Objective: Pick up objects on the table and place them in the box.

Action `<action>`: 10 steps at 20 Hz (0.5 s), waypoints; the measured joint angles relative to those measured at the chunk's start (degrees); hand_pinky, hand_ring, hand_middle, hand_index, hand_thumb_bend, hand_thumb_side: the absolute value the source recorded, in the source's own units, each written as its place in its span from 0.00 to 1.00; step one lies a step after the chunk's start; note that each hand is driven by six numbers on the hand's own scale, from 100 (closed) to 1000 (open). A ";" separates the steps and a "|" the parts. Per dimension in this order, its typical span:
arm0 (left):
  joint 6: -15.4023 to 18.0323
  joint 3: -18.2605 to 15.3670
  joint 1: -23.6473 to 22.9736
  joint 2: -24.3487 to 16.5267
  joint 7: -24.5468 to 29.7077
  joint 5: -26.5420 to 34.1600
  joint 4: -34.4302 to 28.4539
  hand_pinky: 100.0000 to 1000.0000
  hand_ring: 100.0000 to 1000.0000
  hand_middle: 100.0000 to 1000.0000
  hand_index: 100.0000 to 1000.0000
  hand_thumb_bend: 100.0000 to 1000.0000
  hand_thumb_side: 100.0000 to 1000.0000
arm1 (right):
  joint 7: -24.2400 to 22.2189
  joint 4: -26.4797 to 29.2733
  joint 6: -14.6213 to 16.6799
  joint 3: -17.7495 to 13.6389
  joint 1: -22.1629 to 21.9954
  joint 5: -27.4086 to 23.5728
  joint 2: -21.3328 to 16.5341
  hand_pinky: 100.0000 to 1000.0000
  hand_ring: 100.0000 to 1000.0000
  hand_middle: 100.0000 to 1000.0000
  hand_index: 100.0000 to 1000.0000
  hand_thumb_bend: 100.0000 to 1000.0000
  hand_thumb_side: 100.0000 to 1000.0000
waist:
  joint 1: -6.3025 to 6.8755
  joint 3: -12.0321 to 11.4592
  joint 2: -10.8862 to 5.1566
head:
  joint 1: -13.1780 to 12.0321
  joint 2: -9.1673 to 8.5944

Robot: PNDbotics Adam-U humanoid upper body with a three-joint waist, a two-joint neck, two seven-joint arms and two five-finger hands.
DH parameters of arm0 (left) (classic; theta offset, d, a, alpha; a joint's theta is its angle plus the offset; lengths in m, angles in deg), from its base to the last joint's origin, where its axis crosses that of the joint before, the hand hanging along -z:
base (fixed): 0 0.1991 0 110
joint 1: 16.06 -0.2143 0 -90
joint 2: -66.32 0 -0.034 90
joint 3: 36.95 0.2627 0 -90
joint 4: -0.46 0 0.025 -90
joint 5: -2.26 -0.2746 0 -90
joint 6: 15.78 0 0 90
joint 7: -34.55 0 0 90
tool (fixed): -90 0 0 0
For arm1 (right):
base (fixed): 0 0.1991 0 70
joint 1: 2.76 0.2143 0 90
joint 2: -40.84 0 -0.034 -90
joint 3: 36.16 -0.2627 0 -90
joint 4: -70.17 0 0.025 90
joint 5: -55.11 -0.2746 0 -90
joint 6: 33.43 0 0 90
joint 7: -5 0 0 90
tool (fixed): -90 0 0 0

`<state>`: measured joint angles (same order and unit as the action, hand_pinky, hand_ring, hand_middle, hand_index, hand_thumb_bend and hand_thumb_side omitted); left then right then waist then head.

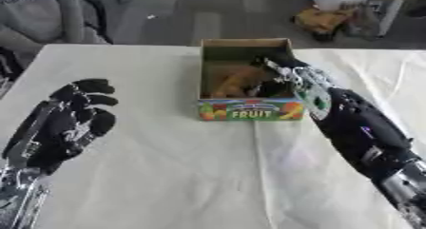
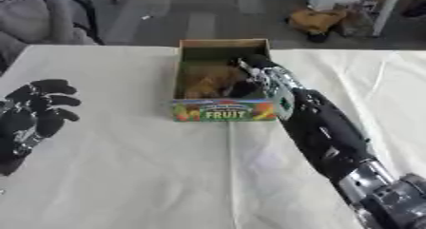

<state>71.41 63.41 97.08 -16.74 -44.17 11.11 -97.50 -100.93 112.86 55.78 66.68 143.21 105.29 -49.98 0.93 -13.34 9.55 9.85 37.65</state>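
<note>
The right hand (image 1: 279,76) reaches over the right wall of the cardboard fruit box (image 1: 246,110), which stands in the middle of the table (image 1: 166,176) on a white cloth, its printed front side with the word FRUIT turned toward the robot. The hand is inside the box, above an orange-brown object (image 1: 237,81) that lies on the bottom; what this object is I cannot say, only its colour and rounded form. There is also something dark beside it, under the hand, but it is not clear whether it is a separate thing or a part of the hand. Whether the fingers of the right hand are curled round something or already released, the views do not show, because they point mostly sideways into the box and are hidden. I judge that the arm is extended this way to put a thing low in the box instead of dropping it. The left hand (image 1: 71,119) is held still above the left side of the table, palm down, fingers relaxed and slightly spread, holding nothing. No other loose object shows on the cloth.
</note>
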 measured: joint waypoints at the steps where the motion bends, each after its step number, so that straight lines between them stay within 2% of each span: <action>1: 0.02 0.01 0.01 0.00 0.03 0.00 0.00 0.56 0.67 0.65 0.76 0.71 0.35 | -0.76 -0.21 0.17 -0.24 0.10 0.99 0.01 0.80 0.86 0.87 0.91 0.31 0.35 | -0.01 0.00 0.00 | 0.07 -0.02; 6: 0.02 0.01 0.01 0.01 0.08 0.00 0.01 0.56 0.67 0.65 0.76 0.72 0.35 | -4.26 -0.38 1.36 -2.41 0.29 4.73 0.47 0.80 0.86 0.87 0.91 0.28 0.37 | -0.33 0.03 -0.02 | 0.13 -0.30; 10: 0.04 0.01 0.01 0.01 0.09 0.00 0.02 0.56 0.67 0.65 0.76 0.71 0.34 | -4.73 0.97 1.69 -3.81 0.34 4.33 0.41 0.77 0.84 0.85 0.90 0.21 0.36 | -0.34 0.40 -0.12 | 0.06 -0.51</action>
<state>71.45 63.42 97.09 -16.74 -44.08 11.11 -97.48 -105.66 113.83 57.47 62.87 143.55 109.62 -49.57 0.59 -12.94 9.43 9.91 37.14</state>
